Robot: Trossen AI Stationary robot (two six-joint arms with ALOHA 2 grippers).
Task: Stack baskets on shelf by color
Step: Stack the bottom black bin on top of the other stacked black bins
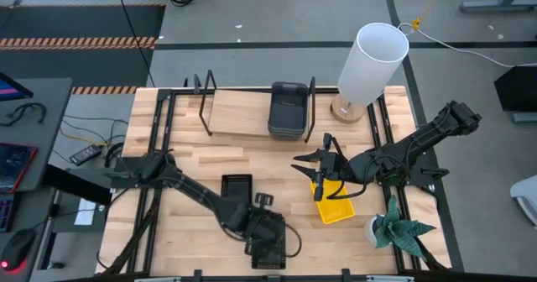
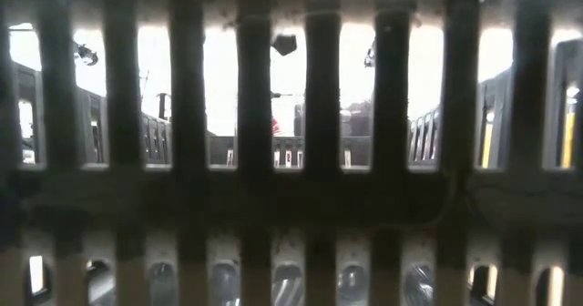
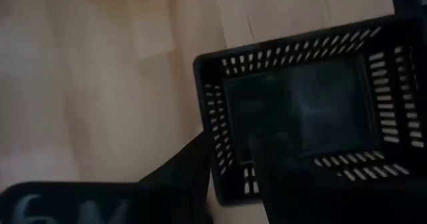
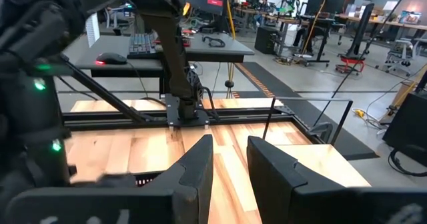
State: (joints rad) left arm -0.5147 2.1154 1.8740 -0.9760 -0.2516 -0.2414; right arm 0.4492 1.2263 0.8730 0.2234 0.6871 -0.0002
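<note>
My left gripper [image 1: 267, 232] is near the table's near edge, part open above a black mesh basket [image 1: 270, 247] that also fills the low view [image 2: 291, 197]. A second black mesh basket [image 1: 237, 187] lies on the table just beyond it. My right gripper [image 1: 300, 162] hovers open at mid-table, pointing toward the table's left, holding nothing [image 4: 230, 164]. A yellow basket [image 1: 337, 208] lies flat under the right wrist. Dark grey baskets [image 1: 289, 110] sit stacked on the wooden shelf [image 1: 239, 112] at the far side. My left gripper is above the black mesh basket by a side wall near a corner [image 3: 215, 127]. One finger [image 3: 283, 177] is over the inside of the basket and the other finger [image 3: 190, 167] is over the outside. The fingers come from above. Whether the basket is lifted clear, I cannot tell.
A white cylindrical lamp [image 1: 372, 60] on a wooden foot stands right of the shelf. A small potted plant [image 1: 396, 227] is at the near right corner. The small black piece between the black baskets is part of my left gripper. Bare wood shows left of the shelf.
</note>
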